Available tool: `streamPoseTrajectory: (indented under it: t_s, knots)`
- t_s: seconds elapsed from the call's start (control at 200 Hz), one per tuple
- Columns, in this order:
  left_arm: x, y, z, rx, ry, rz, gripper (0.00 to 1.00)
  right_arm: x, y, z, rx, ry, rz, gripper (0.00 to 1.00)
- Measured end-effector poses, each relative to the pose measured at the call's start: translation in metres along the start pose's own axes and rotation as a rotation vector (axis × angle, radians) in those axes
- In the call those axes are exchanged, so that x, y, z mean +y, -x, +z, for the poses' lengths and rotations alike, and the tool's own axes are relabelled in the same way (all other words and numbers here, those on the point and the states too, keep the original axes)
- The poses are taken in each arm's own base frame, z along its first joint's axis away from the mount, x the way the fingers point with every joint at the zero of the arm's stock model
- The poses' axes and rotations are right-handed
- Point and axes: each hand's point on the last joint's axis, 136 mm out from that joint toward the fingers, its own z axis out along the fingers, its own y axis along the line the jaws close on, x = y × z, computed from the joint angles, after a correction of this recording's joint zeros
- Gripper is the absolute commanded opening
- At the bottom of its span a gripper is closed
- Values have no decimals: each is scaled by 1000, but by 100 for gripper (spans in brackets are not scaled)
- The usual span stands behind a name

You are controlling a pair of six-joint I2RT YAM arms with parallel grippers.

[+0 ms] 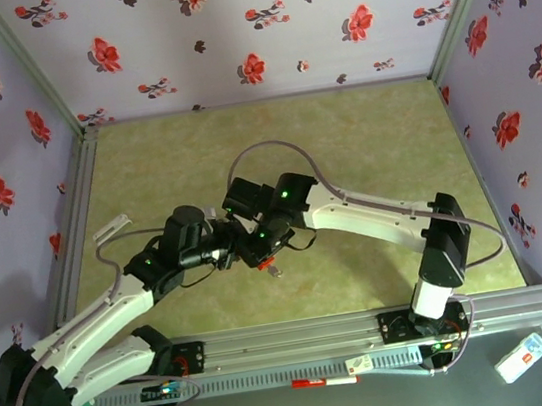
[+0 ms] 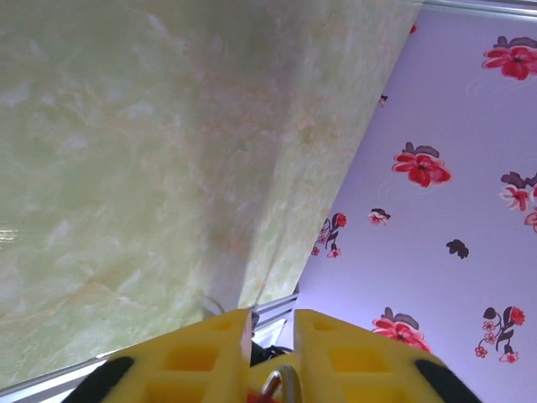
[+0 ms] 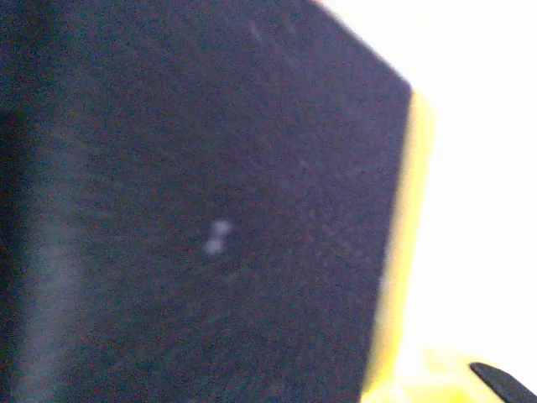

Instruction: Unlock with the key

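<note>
Two end effectors meet over mid-table, and the key is barely legible.
Narrow-set, the left end effector point(image 2: 273, 323) seems to pinch the metal loop point(image 2: 282, 384) of the red padlock point(image 1: 264, 262). The right end effector point(image 1: 261, 251) is lost in blur, so its grip cannot be told. The key point(image 1: 276, 271) is probably the grey sliver just beneath the padlock, above the table point(image 1: 365, 149), though it is too small to be sure. Its long axis and heading are unreadable. Judged best: hold the lock rigid, line the blade up with the keyway before pushing, then twist gently.
</note>
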Motion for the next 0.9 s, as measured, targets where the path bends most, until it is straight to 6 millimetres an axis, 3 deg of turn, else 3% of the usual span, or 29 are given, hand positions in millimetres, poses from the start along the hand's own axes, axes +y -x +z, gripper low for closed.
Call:
streamPoseTrajectory:
  t_s: [0.1,0.355,0.4,0.495,0.57,0.735,0.9]
  knots:
    - [7,-2,2,11,10,16,0,1,-3,-2,21,4,-3,0]
    - [6,-3,4,19,-10,25,0,0,-4,-2,35,-3,2,0]
    - [5,-3,4,18,-11,26,0,0,-4,-3,35,-3,3,9]
    - [5,-2,4,15,-14,28,0,-3,-2,-3,34,0,19,39]
    - [2,-2,3,8,-23,31,0,-4,-1,-4,33,12,37,53]
    - [-10,9,-7,-53,-76,36,0,-12,10,-18,-39,71,144,68]
    - [-21,14,-14,-82,-123,56,0,-27,23,-57,-239,189,287,75]
